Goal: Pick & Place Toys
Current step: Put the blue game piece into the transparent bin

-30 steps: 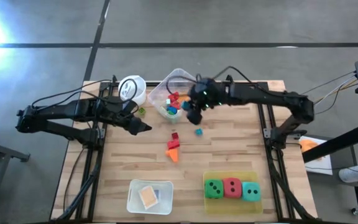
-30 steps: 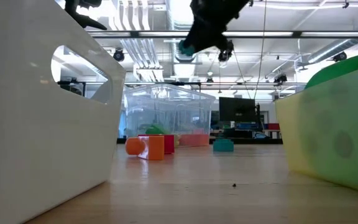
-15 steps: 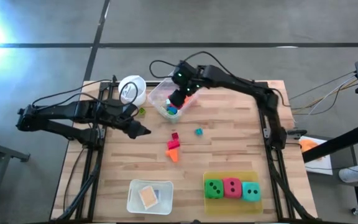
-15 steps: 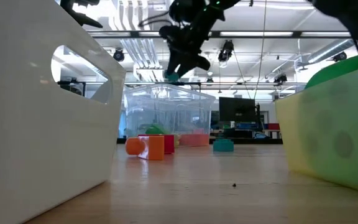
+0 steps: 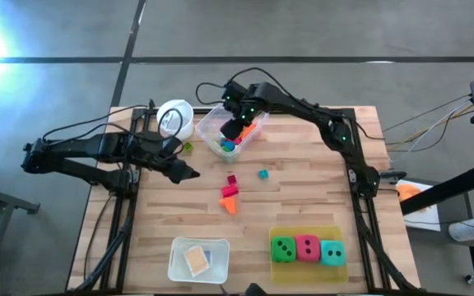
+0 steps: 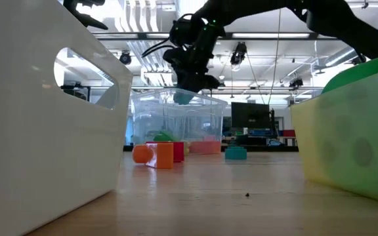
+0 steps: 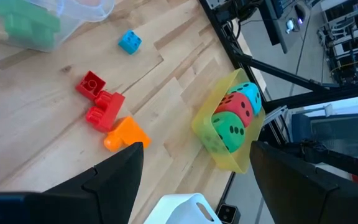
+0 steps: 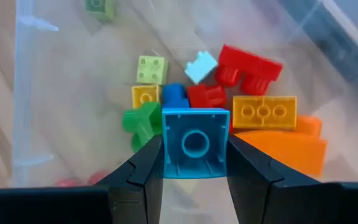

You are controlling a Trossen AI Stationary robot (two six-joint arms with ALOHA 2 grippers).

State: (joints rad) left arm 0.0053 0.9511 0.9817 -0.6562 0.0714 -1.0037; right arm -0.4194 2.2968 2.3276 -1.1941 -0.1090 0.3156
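Small blue plastic block pinched by right gripper over clear plastic tub; hollow underside visible only in wrist view. Left gripper spread, idle.

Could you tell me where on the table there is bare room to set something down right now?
Bare wood lies between the white bin and yellow tray, and right of the loose teal block. The clear tub, under the right claw gripping a blue block, is crowded.

both arms: black jointed links, black cables looped along them; green indicator lights on the right arm.
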